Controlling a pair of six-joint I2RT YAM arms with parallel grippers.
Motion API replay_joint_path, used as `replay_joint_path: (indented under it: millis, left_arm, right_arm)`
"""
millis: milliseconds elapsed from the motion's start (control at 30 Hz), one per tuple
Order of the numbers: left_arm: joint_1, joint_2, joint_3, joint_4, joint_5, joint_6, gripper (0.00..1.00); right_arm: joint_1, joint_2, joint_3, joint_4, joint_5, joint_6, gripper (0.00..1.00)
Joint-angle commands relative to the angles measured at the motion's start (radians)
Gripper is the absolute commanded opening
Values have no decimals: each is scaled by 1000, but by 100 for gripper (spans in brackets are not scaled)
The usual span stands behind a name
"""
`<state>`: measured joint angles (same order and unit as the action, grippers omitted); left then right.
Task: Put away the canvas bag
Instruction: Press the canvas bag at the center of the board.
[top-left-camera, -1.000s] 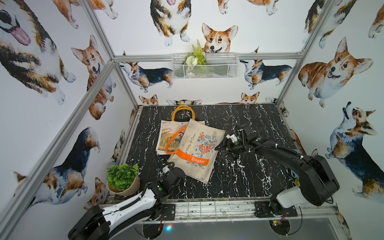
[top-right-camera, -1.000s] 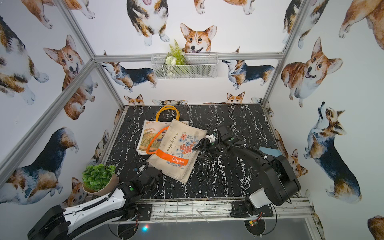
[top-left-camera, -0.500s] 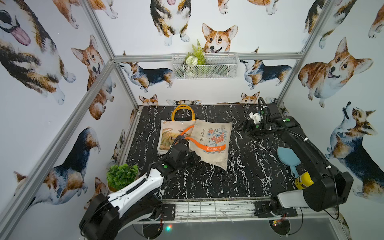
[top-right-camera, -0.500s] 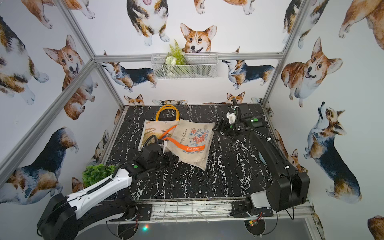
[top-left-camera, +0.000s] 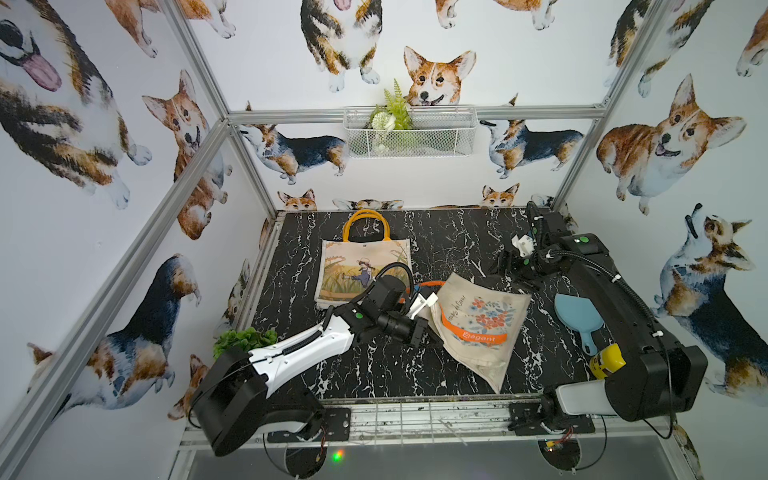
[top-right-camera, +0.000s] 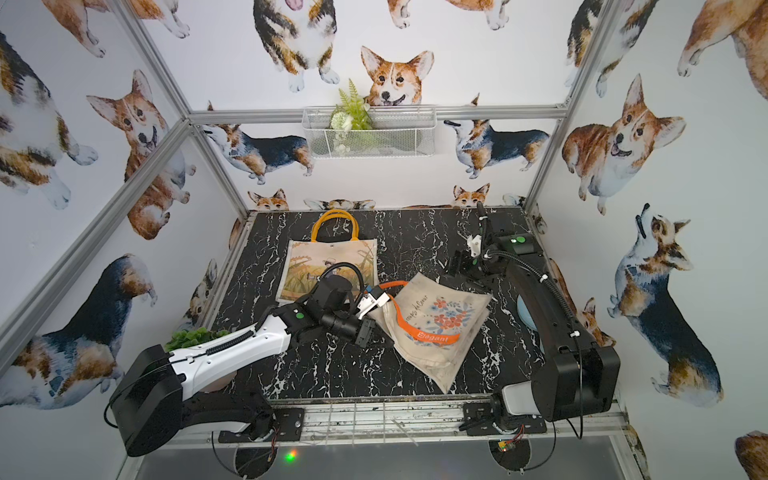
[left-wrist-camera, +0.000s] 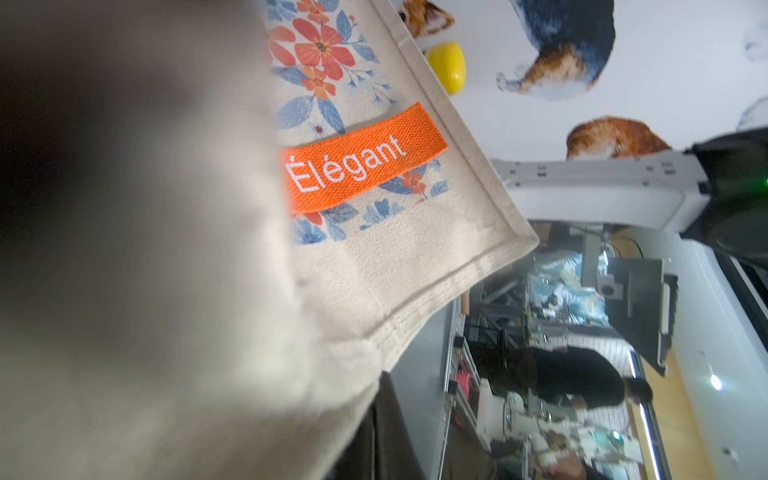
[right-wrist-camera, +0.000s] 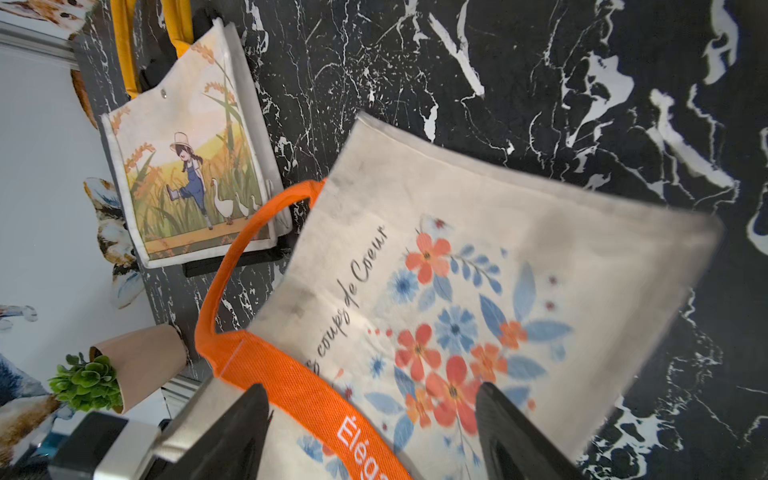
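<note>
Left gripper clenched on a side edge of the floral canvas bag, held tilted above the table, right gripper spread empty just behind; lift steadily so the trailing corner clears without the cloth slipping

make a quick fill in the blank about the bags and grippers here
The left gripper is shut on the bag with the ____ strap.
That strap's white word reads ____.
The right gripper hangs ____, holding nothing.
The potted plant stands by the ____ arm's base.
Missing: orange; Élégant; open; left.
</note>
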<state>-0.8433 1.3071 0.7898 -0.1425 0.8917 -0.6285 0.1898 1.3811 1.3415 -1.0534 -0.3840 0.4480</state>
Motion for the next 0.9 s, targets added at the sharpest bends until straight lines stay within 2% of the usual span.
replay_joint_path:
  millis: [0,100,167,267,333,467,567,700,867]
  left_arm:
    - [-18,17,21,-122,57,123,0]
    - [0,13,43,-232,-36,178,0]
    - [16,5,52,-225,-39,165,0]
    - [32,-5,165,-277,-56,190,0]
    - [61,8,240,-387,-97,241,0]
    - [153,80,359,-635,-328,331,0]
    - [200,134,419,-707,-475,372,0]
    - [249,210,495,-716,-503,404,0]
    - [260,290,647,-753,-531,434,0]
  right_arm:
    - [-1,10,-13,-35,27,-48,81]
    - [-1,15,-47,-36,-21,-67,82]
    - [-1,10,-80,-20,-24,-71,83]
    - [-4,16,-115,-16,14,-78,89]
    - [-21,30,-145,-16,38,-74,92]
    - [-61,28,-238,23,24,-36,92]
    - [-60,13,-297,60,14,-10,92]
    - [-59,11,-360,100,-38,9,92]
    - [-47,4,-450,169,-86,42,91]
